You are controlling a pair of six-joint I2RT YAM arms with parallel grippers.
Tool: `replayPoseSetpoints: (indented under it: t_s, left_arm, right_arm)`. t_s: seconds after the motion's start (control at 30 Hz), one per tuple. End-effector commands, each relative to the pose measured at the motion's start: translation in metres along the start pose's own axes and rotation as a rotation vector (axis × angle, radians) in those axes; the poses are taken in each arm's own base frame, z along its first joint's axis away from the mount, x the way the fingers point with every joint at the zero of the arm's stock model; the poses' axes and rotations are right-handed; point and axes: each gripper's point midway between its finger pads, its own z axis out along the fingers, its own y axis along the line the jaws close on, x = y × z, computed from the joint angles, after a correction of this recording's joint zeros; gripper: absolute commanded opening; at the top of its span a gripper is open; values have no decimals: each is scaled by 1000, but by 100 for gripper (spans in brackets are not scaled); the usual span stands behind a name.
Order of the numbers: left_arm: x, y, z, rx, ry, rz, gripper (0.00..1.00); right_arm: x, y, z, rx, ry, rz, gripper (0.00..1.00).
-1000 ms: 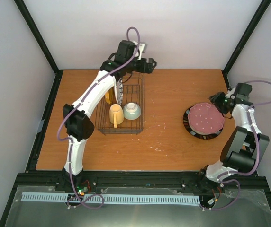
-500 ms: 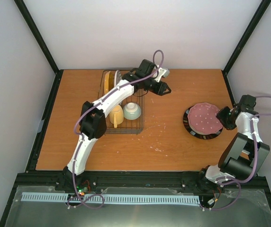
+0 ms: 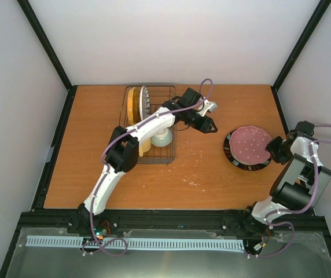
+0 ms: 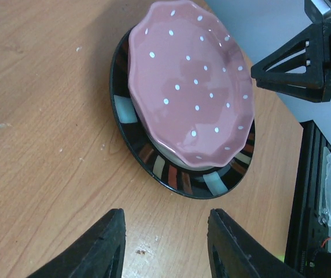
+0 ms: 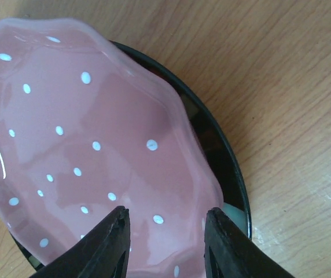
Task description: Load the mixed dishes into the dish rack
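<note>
Right wrist view: my right gripper [image 5: 165, 237] hangs spread and empty over the pink plate [image 5: 84, 133], stacked on the black plate [image 5: 212, 142] well apart from the dish rack [image 3: 168, 152]; my left gripper [image 4: 165, 237], also spread, faces the same stack, so I reckon we could clash, or the pink one skid off.

The left arm [image 3: 154, 121] stretches far out from its base, bent at the elbow, with the wrist turned toward the right side. The left gripper [image 4: 165, 246] has its fingers spread with nothing between them. The right arm [image 3: 297, 188] is folded tight. The right gripper [image 5: 165, 243] points left and downward, fingers parted, seemingly gripping nothing.
</note>
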Motion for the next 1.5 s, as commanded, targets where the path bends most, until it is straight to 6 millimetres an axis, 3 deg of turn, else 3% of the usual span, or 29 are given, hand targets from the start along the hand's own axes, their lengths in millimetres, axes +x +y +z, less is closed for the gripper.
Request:
replayPoseSetpoints:
  t_s: [0.0, 0.23, 0.77, 0.9, 1.0, 1.1, 1.27, 1.47]
  left_arm:
    - [-17, -17, -17, 25, -49, 32, 41]
    - [-16, -15, -17, 15, -47, 43, 42]
    - [-6, -8, -16, -13, -40, 15, 43]
    - [-3, -7, -15, -17, -38, 7, 43]
    - [-3, -4, -15, -26, -36, 5, 43]
    - [-3, -4, -15, -30, -37, 9, 43]
    - [-4, -5, -14, -14, -37, 15, 44]
    - [-7, -10, -11, 28, -36, 21, 51]
  right_arm:
    - [5, -13, 7, 32, 40, 25, 36]
    - [11, -19, 11, 59, 72, 43, 36]
    - [33, -32, 39, 58, 157, 73, 35]
    - [35, -33, 44, 49, 171, 73, 26]
    - [37, -32, 46, 39, 181, 70, 6]
    - [38, -30, 45, 30, 184, 65, 3]
    - [34, -18, 35, -24, 155, 53, 3]
    - [26, 26, 7, -241, 89, 29, 3]
